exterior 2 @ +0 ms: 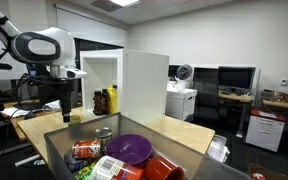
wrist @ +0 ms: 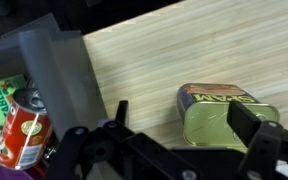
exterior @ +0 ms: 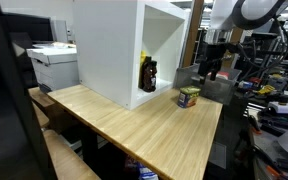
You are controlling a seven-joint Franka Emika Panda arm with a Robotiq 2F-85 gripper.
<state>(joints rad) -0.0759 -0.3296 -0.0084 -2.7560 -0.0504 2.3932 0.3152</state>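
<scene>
While the fingers (wrist: 264, 145) stand wide apart, the green-lidded tin (wrist: 219, 115) lies on the surface (wrist: 184, 50) between them, lower right of the wrist view.

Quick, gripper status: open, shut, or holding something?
Gripper: open, holding nothing; the green-lidded tin sits untouched on the table below it.

glossy metal tin (wrist: 222, 116) on matt wooden table (wrist: 184, 50)

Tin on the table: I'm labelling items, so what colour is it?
Dark blue tin with a green lid; clearest in the wrist view.
</scene>
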